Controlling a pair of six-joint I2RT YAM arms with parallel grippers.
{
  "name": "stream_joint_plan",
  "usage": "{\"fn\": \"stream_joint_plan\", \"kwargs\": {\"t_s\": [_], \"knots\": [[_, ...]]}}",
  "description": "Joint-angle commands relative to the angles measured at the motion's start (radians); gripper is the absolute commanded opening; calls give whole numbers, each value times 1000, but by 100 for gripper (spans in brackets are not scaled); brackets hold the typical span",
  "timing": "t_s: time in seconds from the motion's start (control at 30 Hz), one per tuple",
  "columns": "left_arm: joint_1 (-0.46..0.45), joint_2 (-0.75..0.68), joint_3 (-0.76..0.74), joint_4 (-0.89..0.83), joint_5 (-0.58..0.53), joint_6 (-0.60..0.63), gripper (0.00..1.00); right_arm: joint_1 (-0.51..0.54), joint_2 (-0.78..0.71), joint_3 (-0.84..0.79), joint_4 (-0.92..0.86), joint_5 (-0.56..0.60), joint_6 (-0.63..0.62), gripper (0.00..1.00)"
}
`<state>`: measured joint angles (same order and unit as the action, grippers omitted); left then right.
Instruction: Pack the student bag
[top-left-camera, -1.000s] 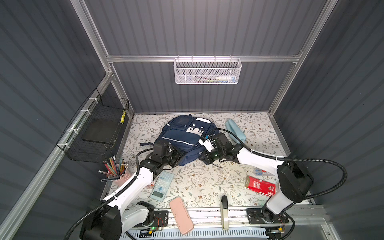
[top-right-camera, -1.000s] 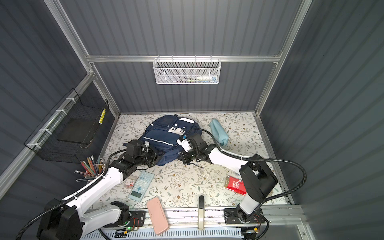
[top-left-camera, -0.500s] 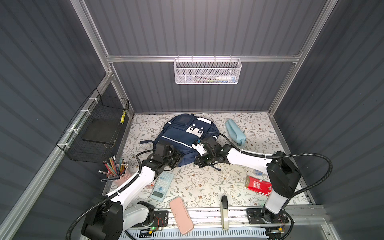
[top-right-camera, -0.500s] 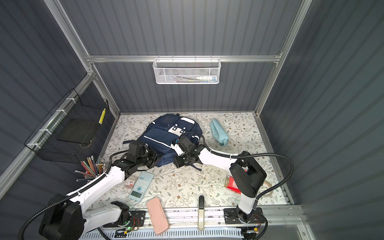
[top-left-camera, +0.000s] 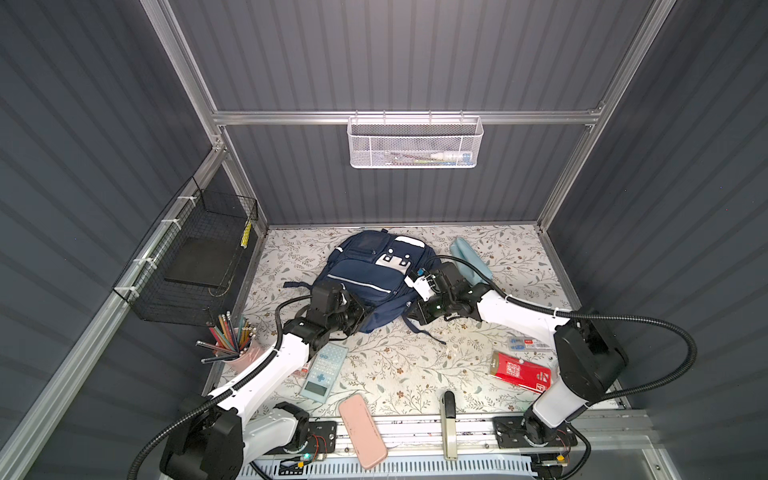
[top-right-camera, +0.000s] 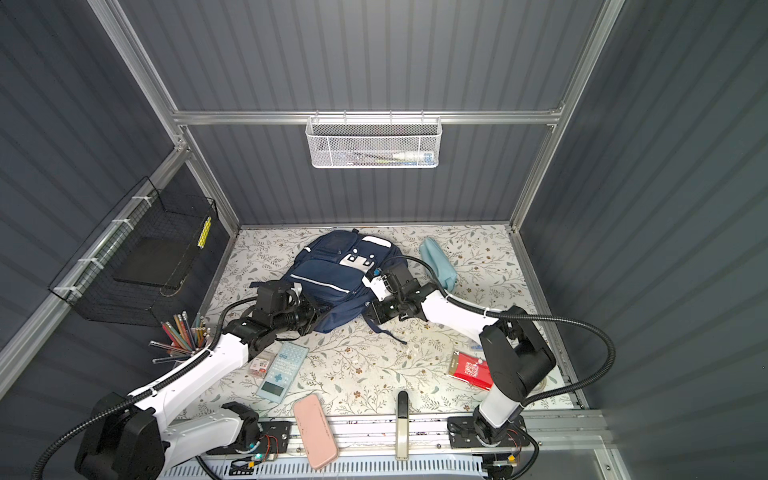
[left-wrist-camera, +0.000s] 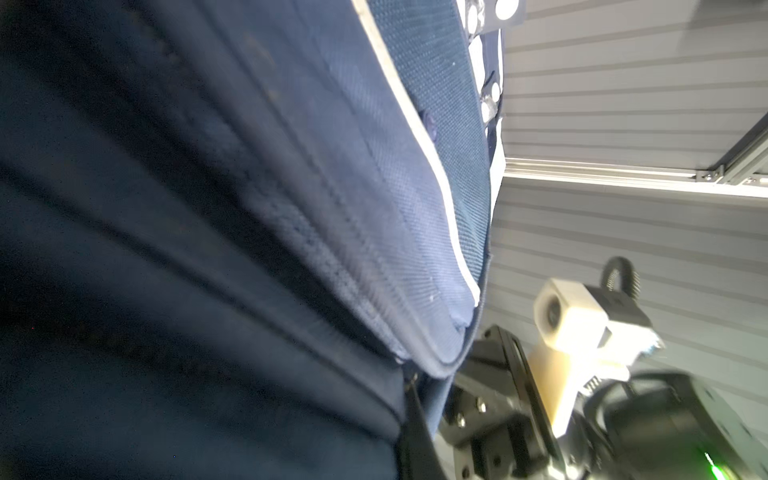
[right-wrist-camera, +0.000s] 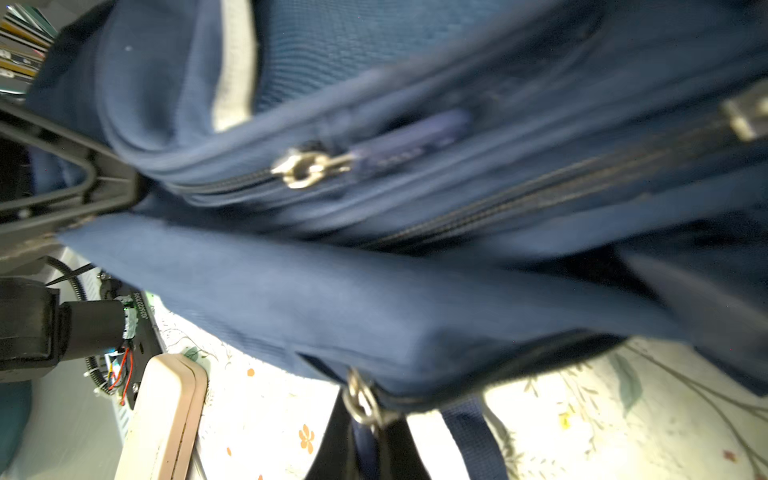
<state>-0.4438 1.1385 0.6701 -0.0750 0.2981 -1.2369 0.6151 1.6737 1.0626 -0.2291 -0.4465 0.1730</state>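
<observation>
Top views both show the student bag (top-left-camera: 370, 274) lying flat, and its zipper (right-wrist-camera: 307, 168) looks partly open in the right wrist view, so we judge packing barely begun. The calculator (top-left-camera: 324, 368), pink case (top-left-camera: 362, 430) and red box (top-left-camera: 521, 374) lie loose in front of the bag, the blue pouch (top-left-camera: 471, 259) beside it. Our left gripper (top-left-camera: 360, 317) and right gripper (top-left-camera: 412, 308) sit at the bag's near edge, jaws closed; whether they pinch fabric we cannot tell.
</observation>
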Motion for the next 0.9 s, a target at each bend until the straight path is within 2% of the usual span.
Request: {"fn": "stream_joint_plan", "kwargs": {"t_s": [0.0, 0.33, 0.43, 0.53, 0.7, 0.8, 0.87], "knots": [[51, -66, -2, -82, -142, 39, 0, -178, 69, -20, -139, 247, 12, 6], [51, -100, 5, -98, -94, 23, 0, -250, 174, 35, -32, 330, 111, 8], [51, -119, 2, -106, -90, 18, 0, -274, 175, 22, -19, 390, 145, 9], [51, -135, 0, -114, -95, 19, 0, -305, 168, -5, 5, 399, 168, 10], [51, -127, 17, -112, -88, 16, 0, -307, 150, -48, 9, 544, 247, 10], [51, -123, 36, -107, -82, 14, 0, -298, 126, -89, 43, 581, 314, 12], [50, -114, 45, -104, -72, 12, 0, -272, 121, -99, 63, 542, 302, 15]]}}
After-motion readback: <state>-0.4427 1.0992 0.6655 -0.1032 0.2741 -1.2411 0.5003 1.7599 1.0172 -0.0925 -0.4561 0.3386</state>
